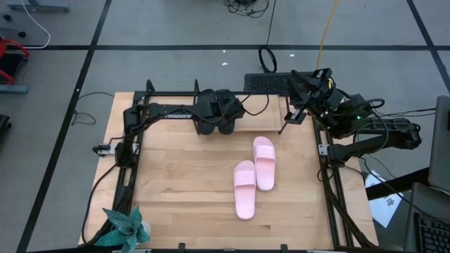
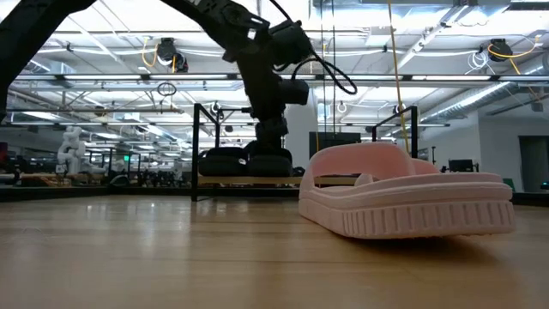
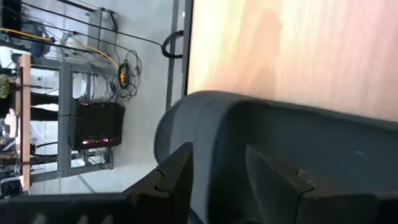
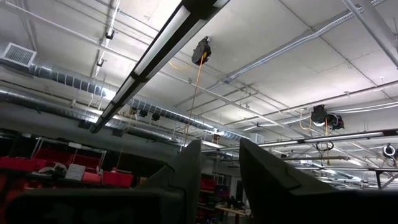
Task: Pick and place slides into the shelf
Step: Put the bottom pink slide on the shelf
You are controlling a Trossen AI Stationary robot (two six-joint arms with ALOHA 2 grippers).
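On the low light-wood shelf (image 1: 264, 105) at the table's far edge, two matte black slides (image 1: 218, 112) are lying side by side under the left gripper (image 1: 219, 116).
Its fingers (image 3: 180, 171) are straddling one black slide's strap, jaws partly apart; a firm grip cannot be told. Two pale pink slides (image 1: 253, 176) are sitting mid-table, touching. Right gripper (image 1: 290, 119) is hanging by the far right corner, fingers slightly parted, holding nothing.

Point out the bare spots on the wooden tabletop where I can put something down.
The wide light-wood tabletop is bare between its left frame rail and the pale pink slide sandals, and again right of them. It is crowded at the far edge, where the left claw sits at the matte black slide sandals.
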